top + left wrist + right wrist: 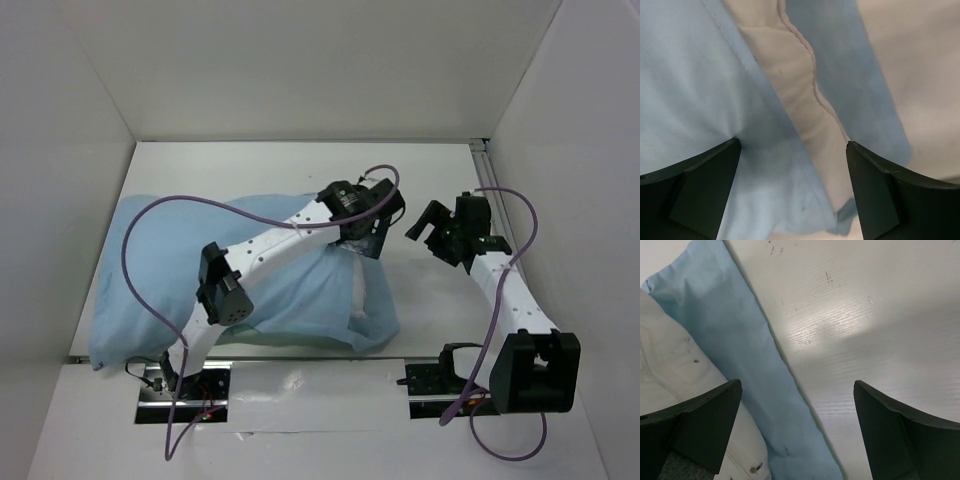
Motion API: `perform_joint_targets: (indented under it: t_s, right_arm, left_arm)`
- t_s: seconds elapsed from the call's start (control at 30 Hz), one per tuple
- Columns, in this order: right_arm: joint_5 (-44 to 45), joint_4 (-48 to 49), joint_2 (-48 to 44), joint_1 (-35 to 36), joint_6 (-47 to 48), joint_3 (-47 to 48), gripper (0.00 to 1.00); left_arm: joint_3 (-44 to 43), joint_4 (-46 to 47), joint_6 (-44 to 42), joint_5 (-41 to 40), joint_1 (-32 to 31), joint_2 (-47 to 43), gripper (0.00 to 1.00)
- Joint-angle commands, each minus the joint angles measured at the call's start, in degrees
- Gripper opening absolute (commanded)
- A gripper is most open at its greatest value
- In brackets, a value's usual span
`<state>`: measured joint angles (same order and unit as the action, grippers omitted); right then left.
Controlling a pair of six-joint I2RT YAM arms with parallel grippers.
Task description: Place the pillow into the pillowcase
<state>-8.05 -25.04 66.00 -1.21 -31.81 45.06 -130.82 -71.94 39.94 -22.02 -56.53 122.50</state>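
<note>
Blue cloth pillowcase is gaping round the plump white pillow while we are holding both jaws apart, risking slippage.

Top external: looking down over the table from behind.
Wrists: both peering closely at the pillowcase mouth (pillow showing).

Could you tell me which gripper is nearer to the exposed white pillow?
Left. The left gripper hangs directly over the pillow; the right gripper is off to its side, above the table.
</note>
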Motion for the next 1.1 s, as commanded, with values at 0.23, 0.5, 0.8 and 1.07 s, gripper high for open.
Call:
perform_joint_targets:
  t_s: [0.23,0.5,0.8,1.07]
  right_arm:
    - [-2.0,-3.4,-4.4,-2.5,3.2,0.6,1.0]
    - [-2.1,-4.1,-5.5,-3.5,3.2,0.6,1.0]
    - [-12.2,-3.0,-3.5,-3.5,6.5,5.4,0.98]
    - [-20.7,7.2,-1.6,7.6,0.6,11.5,0.8]
  left_arm:
    - [8.0,-6.1,8.6,-19.9,-0.9,12.1,1.0]
    - [13.1,3.2,0.2,-12.3,0.4,6.4,0.0]
    - [2.5,4.3,-19.3,10.0,5.2,-14.5,0.0]
    - [31.9,23.6,-14.2,22.5,9.0,-41.2,0.0]
